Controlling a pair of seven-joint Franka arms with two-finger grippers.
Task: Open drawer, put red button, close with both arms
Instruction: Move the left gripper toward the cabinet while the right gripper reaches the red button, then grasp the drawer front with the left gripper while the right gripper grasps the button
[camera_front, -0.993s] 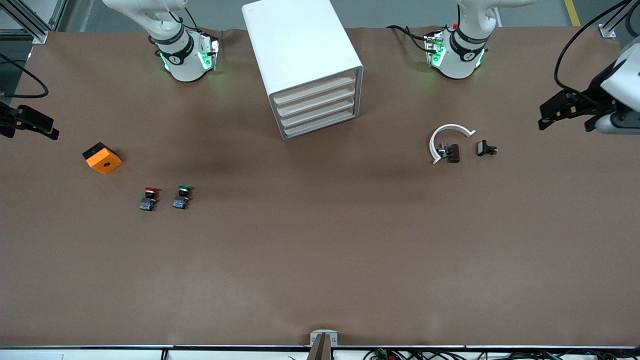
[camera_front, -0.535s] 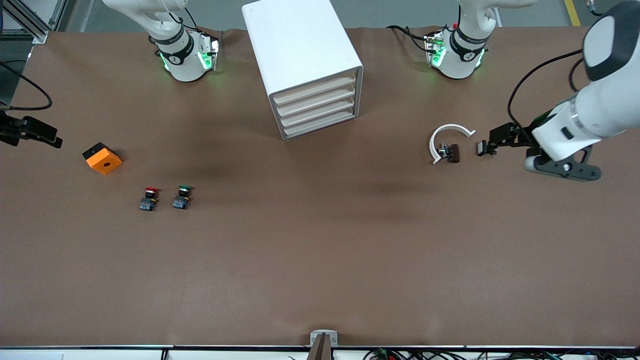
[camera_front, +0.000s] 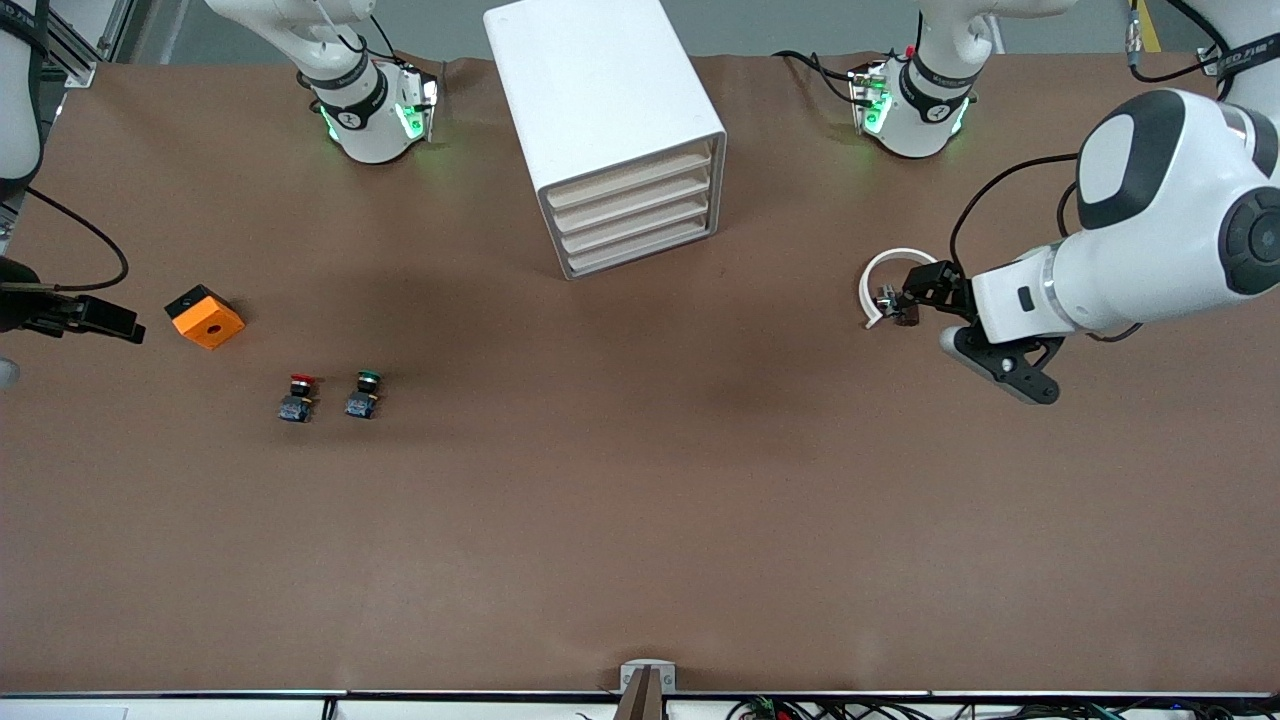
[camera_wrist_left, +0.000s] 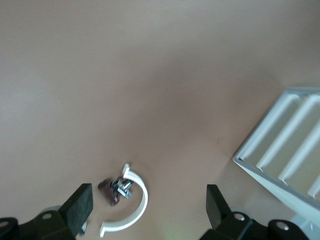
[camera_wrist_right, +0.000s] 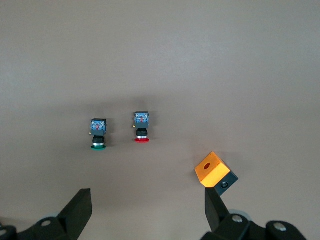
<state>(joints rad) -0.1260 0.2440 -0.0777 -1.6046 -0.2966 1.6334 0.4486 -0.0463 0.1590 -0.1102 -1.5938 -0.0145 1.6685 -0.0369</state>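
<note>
No writing can be read anywhere in the scene.

White lettering runs along a black band (camera_front: 1248, 52) on the left arm (camera_front: 1160, 230), high over that arm's end of the table, but the characters are too small to make out. A black collar (camera_front: 935, 108) on one of the two idle arms at the table's edge and a matching collar (camera_front: 350, 115) on the other each carry a small white round mark whose figure cannot be read. Neither wrist view shows any lettering.
</note>
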